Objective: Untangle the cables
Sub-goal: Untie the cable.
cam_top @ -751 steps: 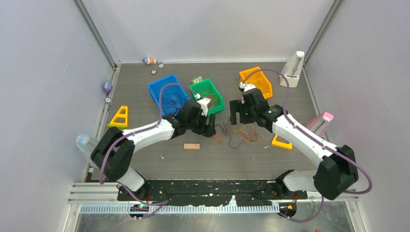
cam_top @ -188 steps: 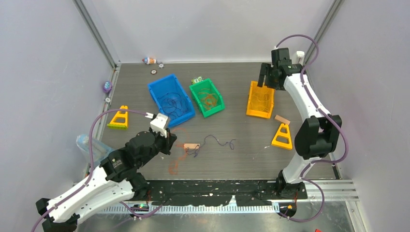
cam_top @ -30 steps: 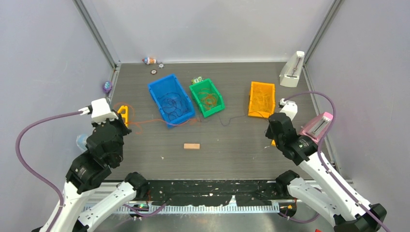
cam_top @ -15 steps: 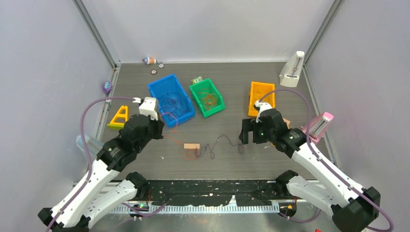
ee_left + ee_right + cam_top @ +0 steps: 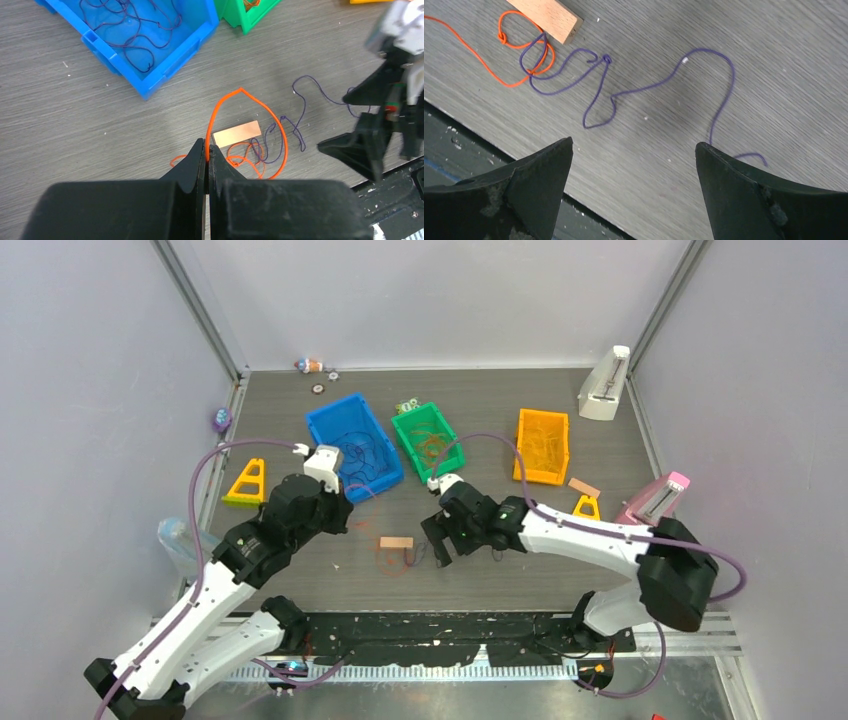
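The cables left on the table are an orange one (image 5: 280, 131) and a purple one (image 5: 649, 86), looped through each other beside a small wooden block (image 5: 396, 542). My left gripper (image 5: 207, 150) is shut on the orange cable, whose loop arches up from the jaws and over the block. In the top view that gripper (image 5: 340, 516) hangs left of the block. My right gripper (image 5: 634, 147) is open and empty, hovering just above the purple cable's right half, near the table's front edge (image 5: 440, 546). More cables lie in the blue, green and orange bins.
Blue bin (image 5: 352, 447), green bin (image 5: 428, 442) and orange bin (image 5: 541, 446) stand at the back. Yellow triangular stands sit at left (image 5: 246, 482) and right (image 5: 586, 507). A pink-topped wedge (image 5: 655, 498), a white wedge (image 5: 604, 385) and a clear bottle (image 5: 180, 538) line the sides.
My right gripper opened, let the purple cable drop to the table and swung left toward the block. My left gripper came in from the far left, still pinching the orange cable.
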`<state>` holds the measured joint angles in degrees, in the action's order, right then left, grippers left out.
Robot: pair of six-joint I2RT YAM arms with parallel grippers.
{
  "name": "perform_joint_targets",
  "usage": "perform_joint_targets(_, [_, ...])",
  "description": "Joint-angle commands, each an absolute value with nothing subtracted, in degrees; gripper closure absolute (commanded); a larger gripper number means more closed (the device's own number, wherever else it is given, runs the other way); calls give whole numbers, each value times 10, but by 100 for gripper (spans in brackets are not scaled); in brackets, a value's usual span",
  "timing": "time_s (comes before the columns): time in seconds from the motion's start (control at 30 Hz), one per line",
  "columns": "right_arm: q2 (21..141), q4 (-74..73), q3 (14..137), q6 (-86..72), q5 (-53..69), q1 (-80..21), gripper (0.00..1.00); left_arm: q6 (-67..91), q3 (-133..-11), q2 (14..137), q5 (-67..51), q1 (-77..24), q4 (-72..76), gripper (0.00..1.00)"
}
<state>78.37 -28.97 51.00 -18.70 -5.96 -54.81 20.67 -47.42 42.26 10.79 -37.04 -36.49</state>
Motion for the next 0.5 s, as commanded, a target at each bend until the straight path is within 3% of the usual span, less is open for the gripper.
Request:
perform_joint_targets(0.0, [838, -225, 536, -209, -81, -573, 1, 212, -470, 421, 90, -369, -345, 100])
perform_joint_targets(0.07, [862, -207, 536, -217, -84, -582, 4, 212, -469, 421, 90, -370, -346, 100])
perform_joint_targets(0.27, [916, -142, 523, -231, -92, -594, 29, 217, -456, 423, 63, -369, -337, 100])
perform_joint_targets(0.37, [934, -117, 519, -231, -95, -601, 34, 219, -453, 433, 46, -369, -335, 100])
perform_joint_targets(0.43, [937, -103, 517, -226, -100, -606, 44, 218, -451, 439, 30, -370, -336, 100])
perform_joint_targets(0.47, [936, -97, 516, -222, -101, -608, 58, 218, -450, 444, 14, -370, -335, 100])
